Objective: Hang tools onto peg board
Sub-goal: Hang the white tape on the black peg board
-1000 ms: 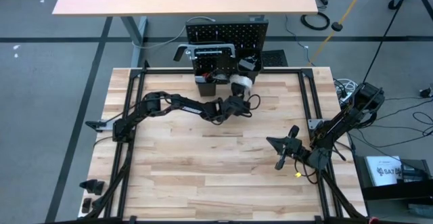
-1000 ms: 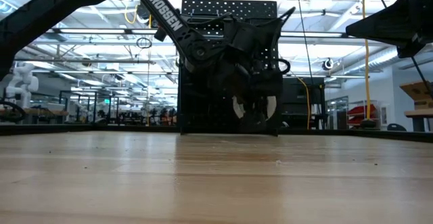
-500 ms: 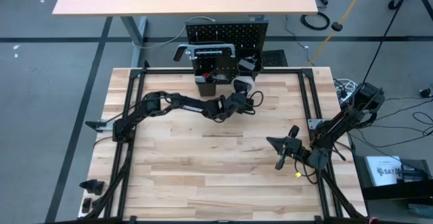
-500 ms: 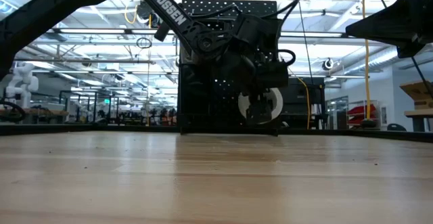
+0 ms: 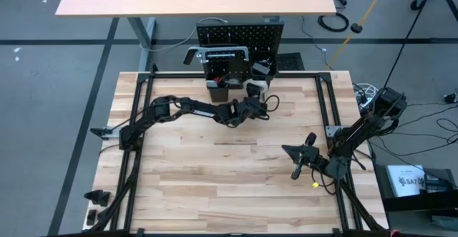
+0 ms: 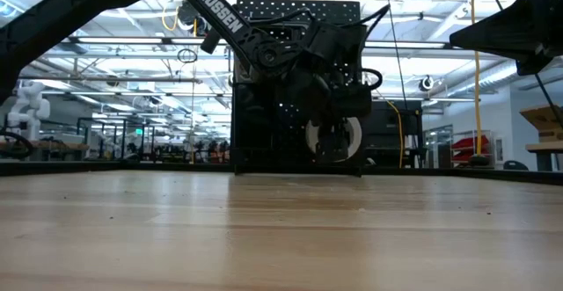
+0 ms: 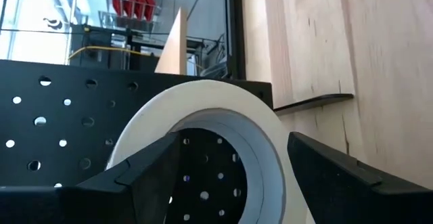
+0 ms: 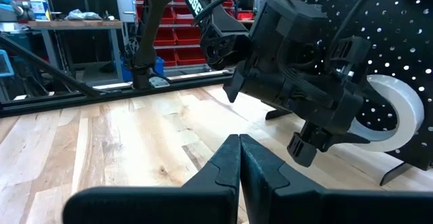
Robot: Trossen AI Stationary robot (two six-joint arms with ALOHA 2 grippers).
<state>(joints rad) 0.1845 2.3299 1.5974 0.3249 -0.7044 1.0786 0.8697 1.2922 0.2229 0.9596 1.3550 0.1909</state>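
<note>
Two bins (image 5: 227,79) on peg board (image 5: 240,35) (contents unclear); L gripper (image 5: 255,92) holds tape roll (image 6: 334,136).

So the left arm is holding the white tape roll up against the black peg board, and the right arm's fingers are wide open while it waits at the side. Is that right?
Not quite. The right gripper is shut, its two fingers pressed together, as the right wrist view shows. The rest holds: the left gripper has the white tape roll between its fingers at the black peg board, and the right arm waits at the table's right side.

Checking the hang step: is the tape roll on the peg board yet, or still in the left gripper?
Still held. The left gripper clamps the white tape roll right at the peg board; a hook through it cannot be seen.
</note>
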